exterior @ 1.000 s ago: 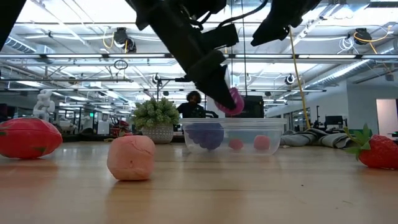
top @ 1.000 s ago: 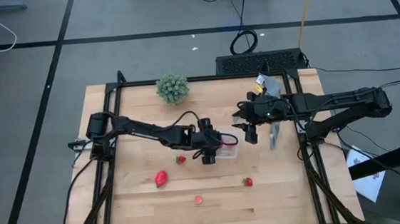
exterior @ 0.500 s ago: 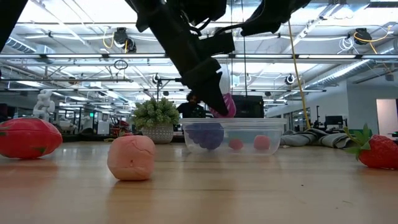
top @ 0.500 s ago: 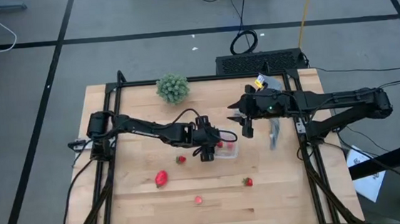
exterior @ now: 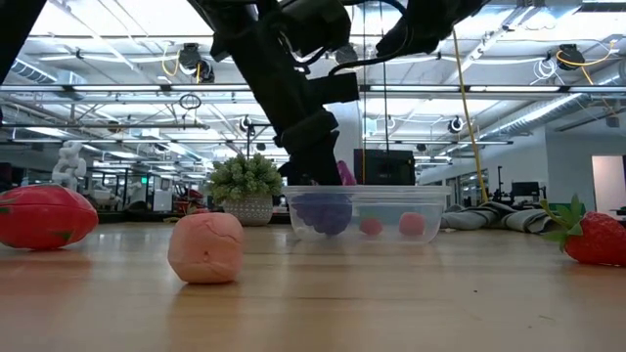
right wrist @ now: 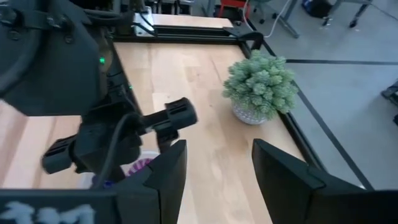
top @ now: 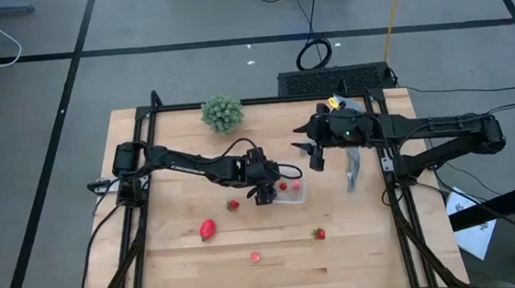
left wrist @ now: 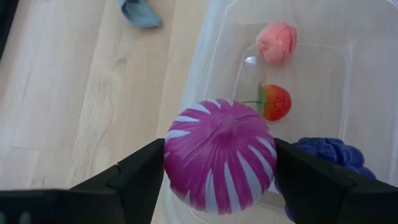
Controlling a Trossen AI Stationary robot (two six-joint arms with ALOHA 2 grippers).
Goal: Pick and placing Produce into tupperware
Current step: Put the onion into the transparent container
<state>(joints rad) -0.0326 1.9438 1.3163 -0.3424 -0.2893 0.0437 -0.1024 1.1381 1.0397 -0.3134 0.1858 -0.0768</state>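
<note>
The left gripper [left wrist: 219, 186] has sunk to the tupperware [top: 291, 191] rim, its fingers holding the magenta ball [left wrist: 220, 155] above three pieces already inside. The right gripper [right wrist: 214, 171] waits beyond the tupperware, fingers apart, empty. Four fruits remain on the bench [top: 375, 236].

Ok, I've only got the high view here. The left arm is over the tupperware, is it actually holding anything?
Observer: Yes. The left wrist view shows the left fingers clamped on a magenta striped ball, above the tupperware at its rim.
Operator: What's already inside it?
Observer: Three pieces: a pink piece, a small red strawberry and a purple cluster.
Operator: And the right fingers?
Observer: Their own wrist view shows them apart with nothing between them, above bare table.
</note>
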